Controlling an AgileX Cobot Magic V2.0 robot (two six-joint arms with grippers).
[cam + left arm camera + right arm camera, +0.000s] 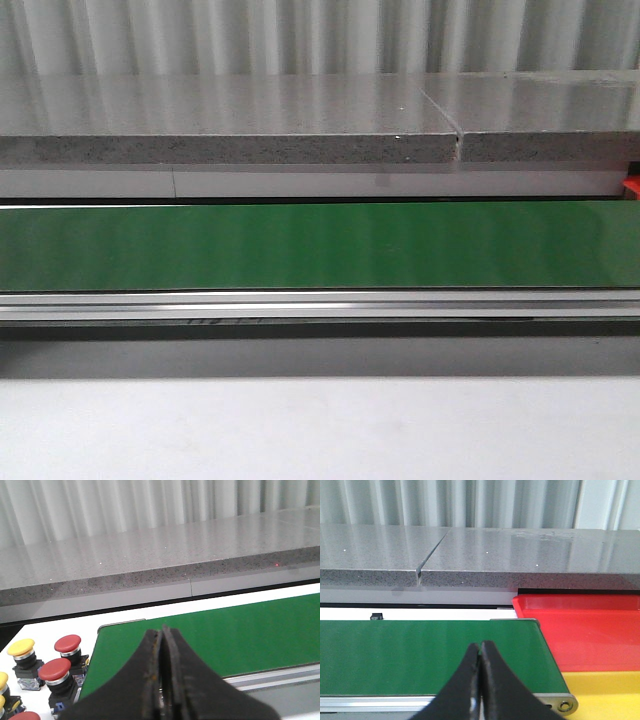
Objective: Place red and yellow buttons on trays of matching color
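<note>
In the left wrist view, several push buttons stand on the white table beside the belt's end: a red button (67, 643), another red button (54, 669), a yellow button (21, 648) and more at the picture's edge. My left gripper (162, 630) is shut and empty, above the green belt (240, 635). In the right wrist view, the red tray (585, 630) and the yellow tray (605, 692) lie just past the belt's other end. My right gripper (480, 644) is shut and empty over the belt (420, 655). No gripper shows in the front view.
The green conveyor belt (320, 245) runs across the front view with a metal rail (320, 305) along its near side. A grey stone ledge (230, 125) stands behind it, backed by a corrugated wall. A sliver of red (631, 187) shows at the far right.
</note>
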